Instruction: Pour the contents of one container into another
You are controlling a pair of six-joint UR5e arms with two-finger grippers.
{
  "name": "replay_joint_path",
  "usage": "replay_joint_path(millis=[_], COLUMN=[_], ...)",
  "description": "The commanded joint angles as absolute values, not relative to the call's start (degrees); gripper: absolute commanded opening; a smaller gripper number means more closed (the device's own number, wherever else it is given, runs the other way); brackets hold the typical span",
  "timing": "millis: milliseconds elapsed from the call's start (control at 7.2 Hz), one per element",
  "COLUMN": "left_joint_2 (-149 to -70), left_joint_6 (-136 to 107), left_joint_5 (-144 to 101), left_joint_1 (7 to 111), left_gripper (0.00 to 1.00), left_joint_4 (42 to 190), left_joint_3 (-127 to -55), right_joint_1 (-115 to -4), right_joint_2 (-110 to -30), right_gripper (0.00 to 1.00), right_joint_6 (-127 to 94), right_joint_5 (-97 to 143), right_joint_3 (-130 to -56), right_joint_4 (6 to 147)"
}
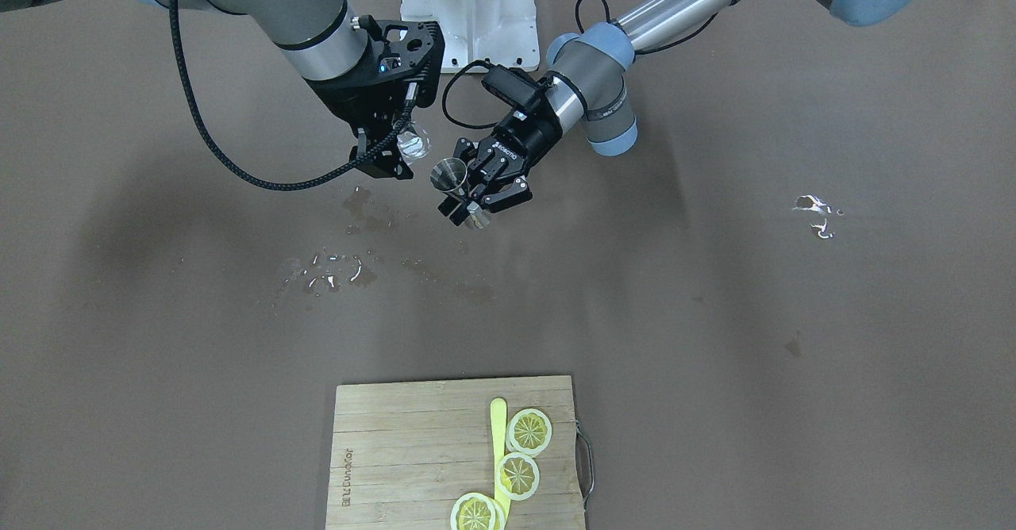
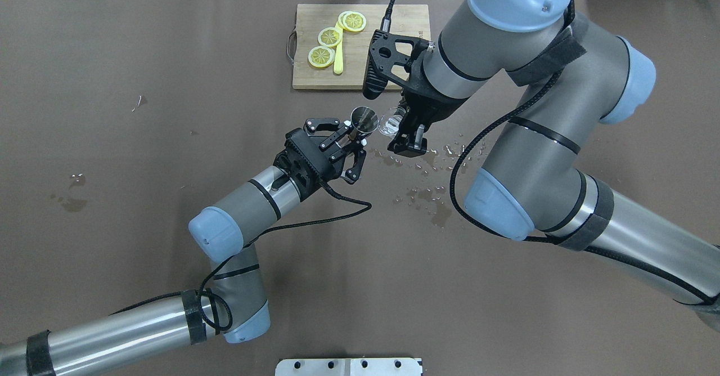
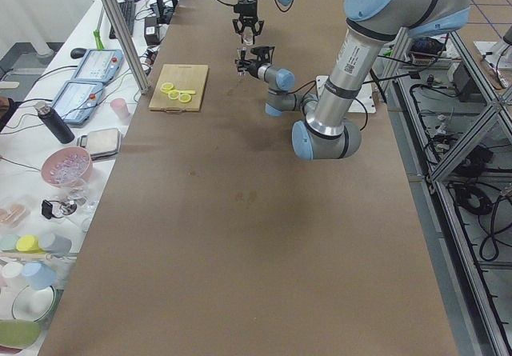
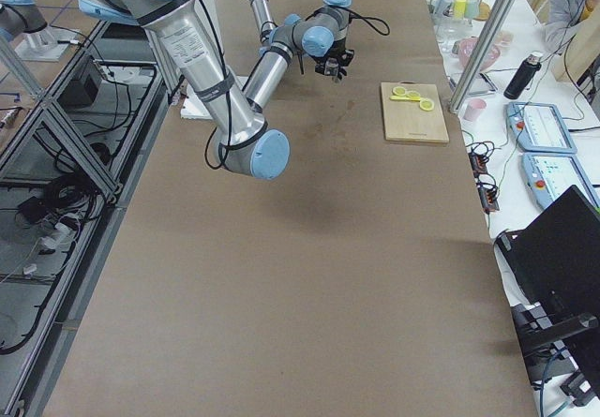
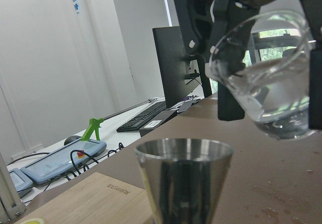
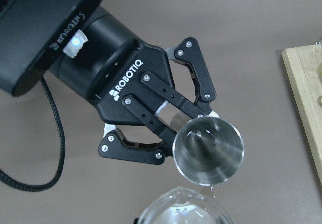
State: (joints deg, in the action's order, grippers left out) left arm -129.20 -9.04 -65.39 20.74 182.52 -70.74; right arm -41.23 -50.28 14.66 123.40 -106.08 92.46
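Left wrist view: level, close behind jigger (image 5: 183, 178), facing tumbler (image 5: 266, 78). Right wrist view: steeply down, close above left gripper (image 6: 191, 131); jigger shared.

Left hand (image 2: 355, 138) and right hand (image 2: 400, 134) block the table (image 2: 169, 83) centre; room either side, cutting board (image 2: 351, 61) beyond

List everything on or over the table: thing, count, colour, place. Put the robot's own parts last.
tumbler: one, clear, tilted beside and higher than the jigger's mouth
jigger: one, steel, held off the table
board: one, wooden, at the table edge far from the robot
lemon slices: three, yellow, on the board
stick: one, pale yellow, on the board among the slices
drops: scattered, clear, on the table near the tools
plate: one, white, at the robot's base
table: one, brown
left arm: grey and blue
right arm: grey and blue
left tool: black, shut on the jigger
right tool: black, shut on the tumbler
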Motion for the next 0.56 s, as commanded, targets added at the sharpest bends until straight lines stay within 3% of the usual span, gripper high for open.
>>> replay_joint_path(millis=[0,416], left_joint_2=[-129.2,-129.2], left_joint_6=[-9.1,-9.1], left_joint_5=[-65.5,-65.5], left_joint_1=[20.7,20.7], left_gripper=[0.00,0.00], left_joint_4=[182.5,182.5], left_joint_3=[-70.8,-70.8], right_joint_1=[-41.3,-41.3], right_joint_2=[-49.3,-48.3], right_gripper=[0.00,0.00], right_joint_6=[14.6,14.6], right_joint_5=[123.8,123.8], right_joint_3=[-106.1,-106.0], right_joint_4=[95.5,98.6])
